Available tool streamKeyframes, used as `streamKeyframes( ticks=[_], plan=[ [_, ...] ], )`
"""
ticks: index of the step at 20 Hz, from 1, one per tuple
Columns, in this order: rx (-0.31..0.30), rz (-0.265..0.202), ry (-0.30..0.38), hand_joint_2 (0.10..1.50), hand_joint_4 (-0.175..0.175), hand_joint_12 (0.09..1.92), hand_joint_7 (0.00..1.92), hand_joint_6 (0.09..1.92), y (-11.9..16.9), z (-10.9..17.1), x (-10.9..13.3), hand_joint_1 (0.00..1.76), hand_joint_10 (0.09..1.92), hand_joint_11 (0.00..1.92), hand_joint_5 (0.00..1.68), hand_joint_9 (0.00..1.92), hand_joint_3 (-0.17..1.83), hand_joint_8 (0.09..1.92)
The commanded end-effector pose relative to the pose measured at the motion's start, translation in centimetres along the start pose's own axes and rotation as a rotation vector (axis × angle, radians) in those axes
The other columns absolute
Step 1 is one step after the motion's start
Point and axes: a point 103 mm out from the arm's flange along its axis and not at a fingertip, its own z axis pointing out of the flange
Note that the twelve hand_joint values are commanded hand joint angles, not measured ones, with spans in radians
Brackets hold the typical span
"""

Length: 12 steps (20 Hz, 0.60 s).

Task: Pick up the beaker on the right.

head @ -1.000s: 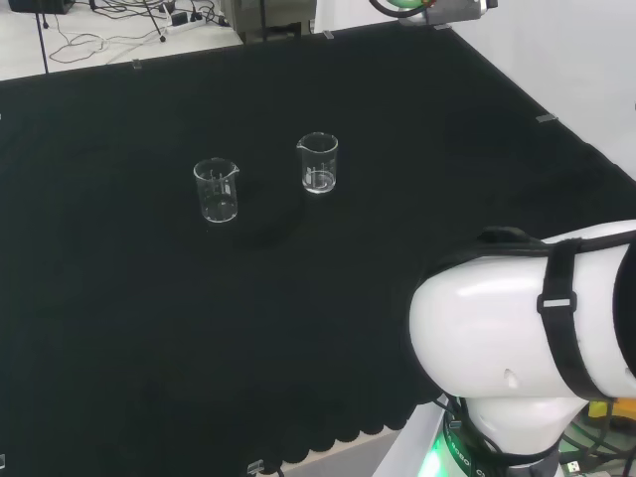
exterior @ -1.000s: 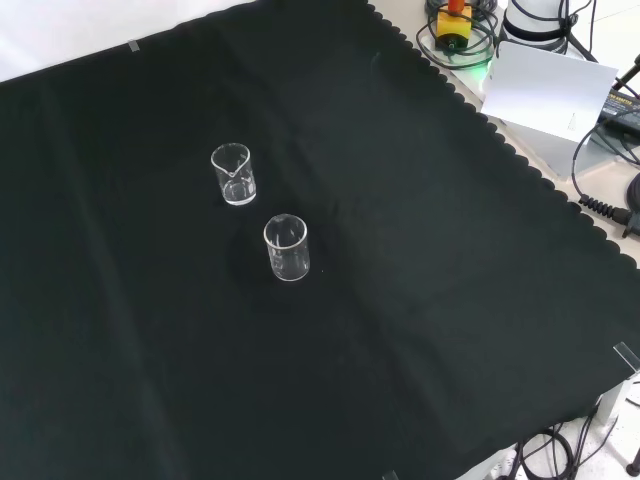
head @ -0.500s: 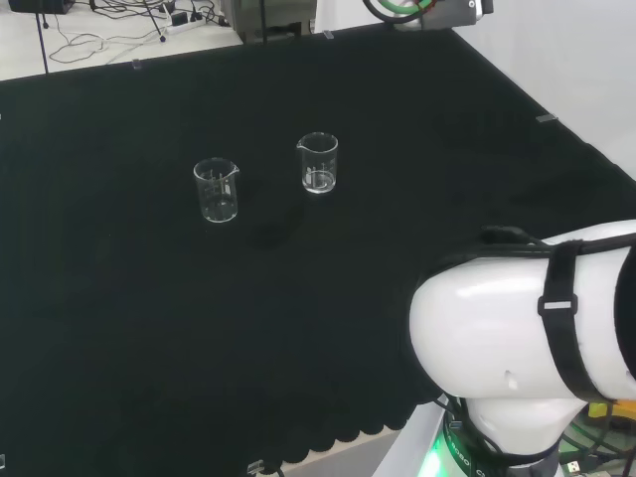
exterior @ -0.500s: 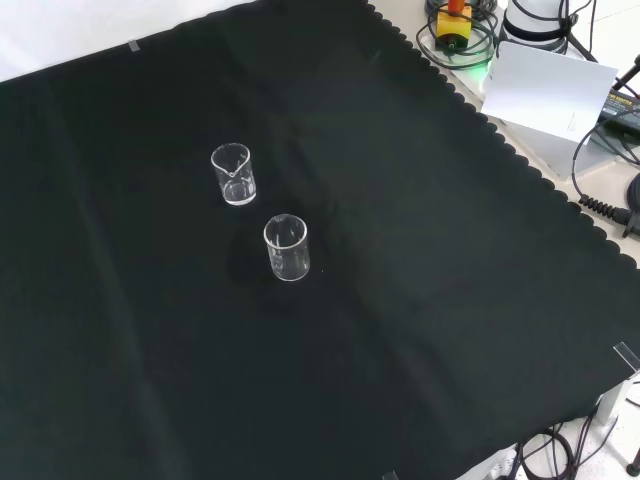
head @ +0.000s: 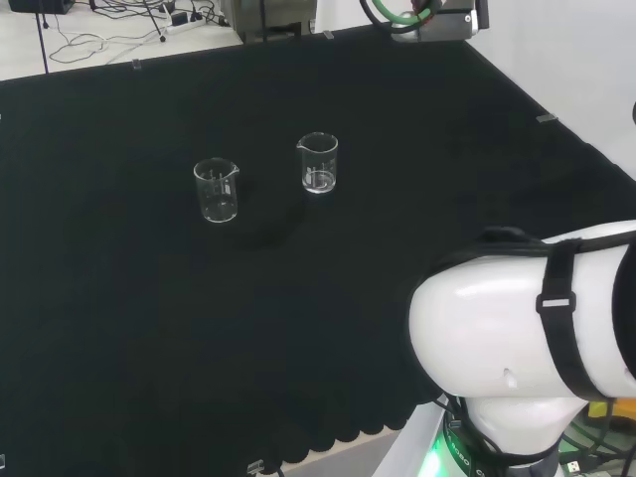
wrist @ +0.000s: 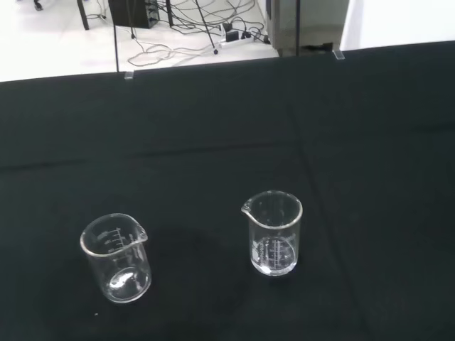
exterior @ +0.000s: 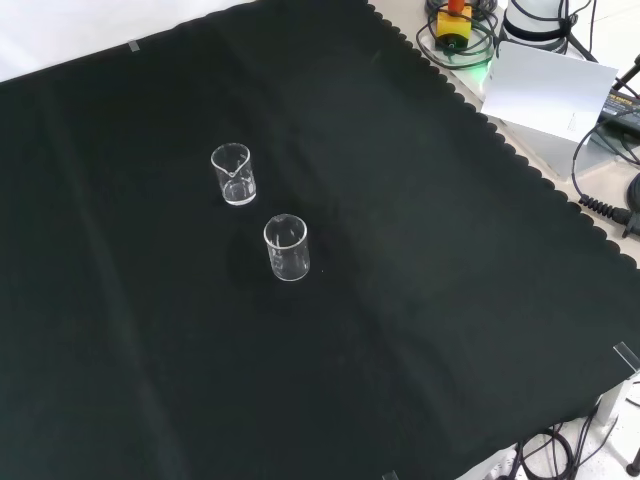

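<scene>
Two clear beakers upright on the black-clothed tabletop (head: 119,328), near each other but apart. Task's target taken to be the right-hand beaker (head: 319,163) of the head view: farther up in the front view (exterior: 234,174), spout toward the neighbour in the wrist view (wrist: 274,233). Other beaker (head: 216,191) to its left in the head view, lower in the front view (exterior: 286,247), graduated marks visible at close range (wrist: 117,258). Target apparently holding a little clear liquid, the other empty, though hard to judge through clear glass.

Progress, as judged: pick-up not yet begun. Target untouched on the cloth, nothing lifted. Wrist camera looking down over both beakers from some way off, suggesting an early approach stage. State of the hand: cannot tell, released or clenched. Remaining steps: descent to the target, closing round its wall, lift.

Surroundings: white arm link (head: 527,328) with a black strap at the lower right of the head view; cables (wrist: 192,28) and dark equipment on the floor beyond the far cloth edge; white card (exterior: 550,90) and further cables off the scalloped cloth edge in the front view.

Obstructions: open cloth all round the target. Sole concern the neighbouring beaker, close enough to be knocked by a wide approach from that side.
</scene>
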Motion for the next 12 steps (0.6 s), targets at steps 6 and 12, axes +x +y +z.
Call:
streamKeyframes(
  ticks=[6, 12],
  plan=[
    [0.039, 0.029, 0.007, 1.24, -0.029, 1.19, 0.01, 0.18, 5.4, 4.5, -2.7, 0.19, 0.68, 0.0, 0.33, 0.07, 0.29, 0.46],
    [0.043, 0.037, 0.048, 1.22, -0.032, 1.21, 0.04, 0.14, 10.5, 7.4, -5.5, 0.24, 0.69, 0.0, 0.34, 0.11, 0.27, 0.49]
  ],
)
